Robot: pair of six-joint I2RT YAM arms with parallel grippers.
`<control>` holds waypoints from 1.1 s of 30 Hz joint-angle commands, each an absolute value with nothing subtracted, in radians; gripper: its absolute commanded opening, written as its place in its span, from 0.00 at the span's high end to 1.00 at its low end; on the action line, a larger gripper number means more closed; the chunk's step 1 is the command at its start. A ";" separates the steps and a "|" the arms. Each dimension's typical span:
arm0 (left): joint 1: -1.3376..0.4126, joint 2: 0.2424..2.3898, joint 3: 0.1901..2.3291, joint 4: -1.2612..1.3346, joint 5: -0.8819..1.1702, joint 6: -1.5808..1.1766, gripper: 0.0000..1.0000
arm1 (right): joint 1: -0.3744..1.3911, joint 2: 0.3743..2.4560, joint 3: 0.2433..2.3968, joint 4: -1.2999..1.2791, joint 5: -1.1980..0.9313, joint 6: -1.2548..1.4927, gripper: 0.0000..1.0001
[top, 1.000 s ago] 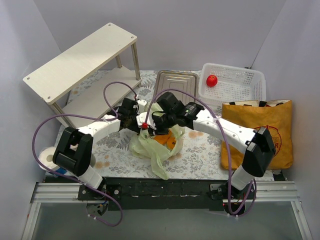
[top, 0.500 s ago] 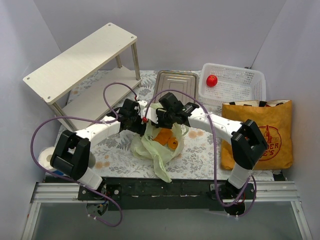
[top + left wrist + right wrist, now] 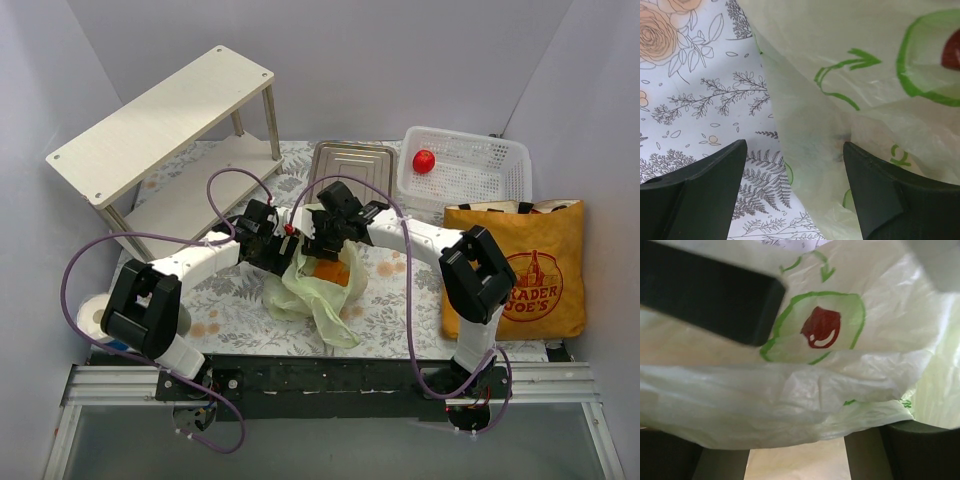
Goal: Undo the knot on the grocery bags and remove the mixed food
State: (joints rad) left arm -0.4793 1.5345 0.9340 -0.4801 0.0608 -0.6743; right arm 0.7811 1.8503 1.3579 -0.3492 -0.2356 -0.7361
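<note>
**Kid:** While the two arms lean in, where is the pale green plastic bag [image 3: 300, 295]?

**Pal:** It lies in the middle of the flowery tablecloth [image 3: 225, 295]. The orange Trader Joe's tote [image 3: 525, 265] sits at 3 o'clock from it, well apart. The white basket [image 3: 480, 170] at 1 o'clock has a red apple [image 3: 424, 161] in it.

**Kid:** Are the grippers holding the bag?

**Pal:** No. The left gripper [image 3: 795, 145] is at the bag's 10 o'clock side. Its fingers are wide apart, and a loose fold of the bag sits between them. The right gripper [image 3: 785, 450] is at the bag's 12 o'clock edge. Its fingers are wide apart too, and the bag just drapes over them.

**Kid:** What is inside?

**Pal:** Something orange [image 3: 330, 272] shows near the top. I cannot tell what it is, and I cannot see a knot.

**Kid:** How will the bag feel?

**Pal:** I think it is very light, soft and slippery. It crinkles, and it can tear if you pull hard. I would pinch the thin rim at 12 o'clock, one gripper on each side, and pull gently apart. The food inside is heavier, so it may slide out if the floppy tail at 6 o'clock is lifted.
</note>
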 commanded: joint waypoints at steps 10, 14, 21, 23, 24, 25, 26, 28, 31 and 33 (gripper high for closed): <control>-0.463 1.557 0.971 -0.537 0.029 -0.706 0.22 | 0.735 1.993 1.528 -0.282 -0.278 -0.693 0.28; -0.463 1.560 0.963 -0.545 0.023 -0.698 0.22 | 0.718 2.049 1.565 -0.287 -0.310 -0.683 0.28; -0.445 1.571 0.948 -0.555 0.015 -0.700 0.22 | 0.693 2.140 1.626 -0.311 -0.345 -0.669 0.29; -0.434 1.578 0.948 -0.557 0.014 -0.698 0.22 | 0.689 2.158 1.632 -0.314 -0.360 -0.670 0.34; -0.431 1.580 0.950 -0.555 0.014 -0.696 0.22 | 0.683 2.161 1.637 -0.318 -0.365 -0.669 0.41; -0.426 1.585 0.951 -0.555 0.014 -0.696 0.22 | 0.680 2.163 1.638 -0.318 -0.365 -0.669 0.46; -0.417 1.588 0.953 -0.554 0.015 -0.696 0.22 | 0.678 2.155 1.638 -0.311 -0.359 -0.670 0.51; -0.405 1.592 0.953 -0.551 0.024 -0.698 0.22 | 0.670 2.140 1.629 -0.311 -0.348 -0.672 0.64; -0.364 1.617 0.976 -0.543 0.049 -0.709 0.22 | 0.663 2.073 1.595 -0.343 -0.373 -0.684 0.74; -0.328 1.637 1.000 -0.540 0.063 -0.713 0.22 | 0.660 1.993 1.566 -0.366 -0.408 -0.683 0.76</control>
State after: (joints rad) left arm -0.3836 1.6104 0.9455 -0.5415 0.0383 -0.7071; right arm 0.6712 2.1368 1.6024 -0.3225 -0.3511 -0.6800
